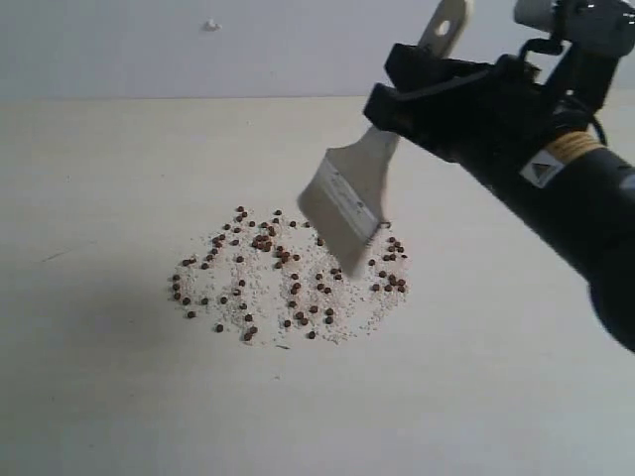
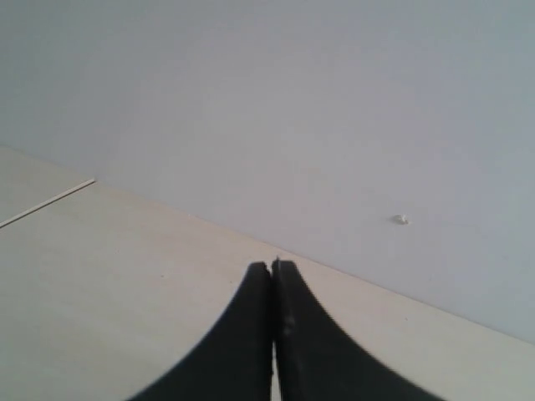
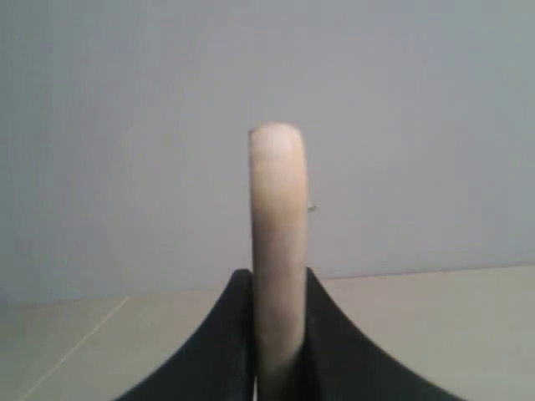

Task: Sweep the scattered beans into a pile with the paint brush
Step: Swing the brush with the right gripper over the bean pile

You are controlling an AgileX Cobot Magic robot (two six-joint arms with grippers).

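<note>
Reddish-brown beans (image 1: 288,283) and pale grit lie loosely spread mid-table (image 1: 99,397), not heaped. Right gripper (image 1: 407,84) clamps the brush (image 1: 349,203) by its handle, bristles tilted down in the air, well above the beans. Left gripper (image 2: 273,280) is pinched together, empty.

Mid-handle of the paint brush (image 1: 349,196) behind the right fingers (image 1: 402,107); right arm (image 1: 575,203) partly off-frame.

Exterior camera sat high and fairly near, angled down across the table (image 1: 99,397) toward its far edge and the wall (image 1: 149,40). Both wrist cameras sat well above the table, close behind the left gripper (image 2: 272,269) and right gripper (image 3: 277,274), facing that wall. The paint brush (image 3: 277,209) handle blocked the right view's centre. All three shared far edge, wall, white speck (image 1: 211,25).
</note>
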